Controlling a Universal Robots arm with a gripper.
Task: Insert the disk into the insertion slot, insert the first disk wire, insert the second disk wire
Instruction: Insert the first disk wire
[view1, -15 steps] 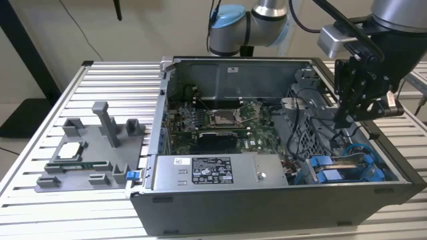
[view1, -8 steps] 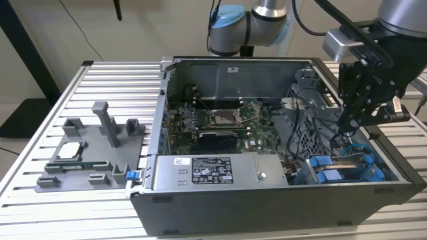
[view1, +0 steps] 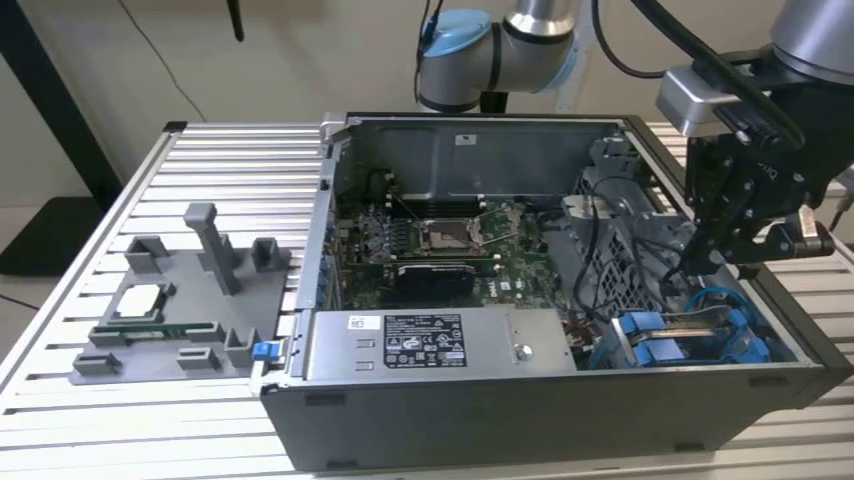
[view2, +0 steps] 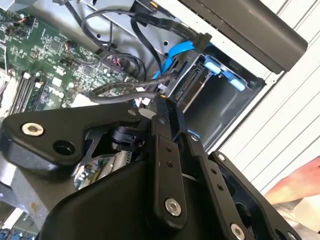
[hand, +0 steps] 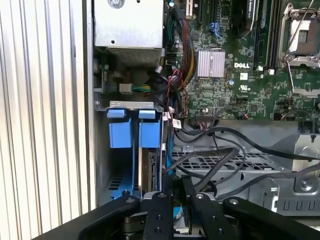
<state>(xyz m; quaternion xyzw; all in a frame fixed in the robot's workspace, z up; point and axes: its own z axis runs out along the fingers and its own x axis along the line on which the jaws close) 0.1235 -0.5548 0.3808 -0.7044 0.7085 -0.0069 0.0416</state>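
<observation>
Grips a thin black wire (hand: 205, 154) with black gripper (hand: 182, 189) fingers clenched, just above blue-framed silver disk (hand: 146, 172) seated in grey sheet-metal slot (hand: 127, 105).

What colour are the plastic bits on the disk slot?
The plastic fittings are bright blue, clearest in the first wrist view.
</observation>
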